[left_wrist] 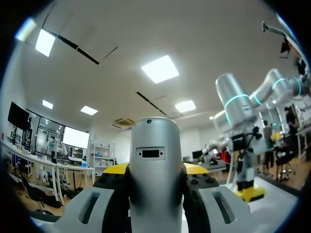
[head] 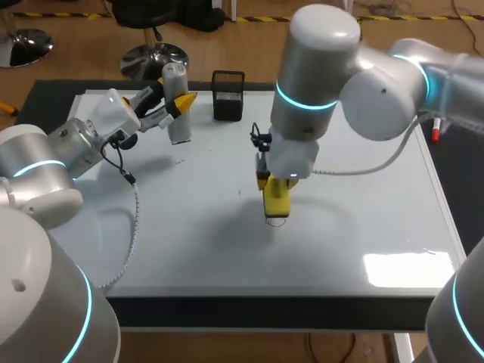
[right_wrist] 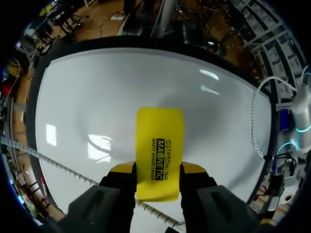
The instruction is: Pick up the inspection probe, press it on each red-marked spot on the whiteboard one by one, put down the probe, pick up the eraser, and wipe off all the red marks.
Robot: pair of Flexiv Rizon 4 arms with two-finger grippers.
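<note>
While the eraser [head: 277,200] sits roughly mid-whiteboard [head: 363,219], held flat, pad down, a little above the surface, our right end effector [right_wrist: 159,171] is pinching it by the two long sides. Most of the yellow block sticks out ahead of the fingers. Right below its near end there's a faint dark curved mark [head: 276,221]. We can't make out anything clearly red from here, so no idea how many marks are left.

The probe [head: 176,83] isn't put down. It's over at the far left of the board, clamped between the fingers of our left end effector [left_wrist: 155,172]. Its base doesn't touch the board.

What could go wrong, as we see it:
- With that long overhang, a sideways wipe under pressure could twist the eraser in the pinch or pop it out.
- If the pad isn't flat on the board, only an edge would rub and the ink would smear or streak.
- The marks are so hard to see that we could easily miss one.
- A wide sweep toward the far edge could clip the black mesh cup [head: 228,96], or our left arm with the probe.

The surface is glossy white, with a patch of light glare [head: 397,268] near the front right, on a dark table [head: 265,314].
</note>
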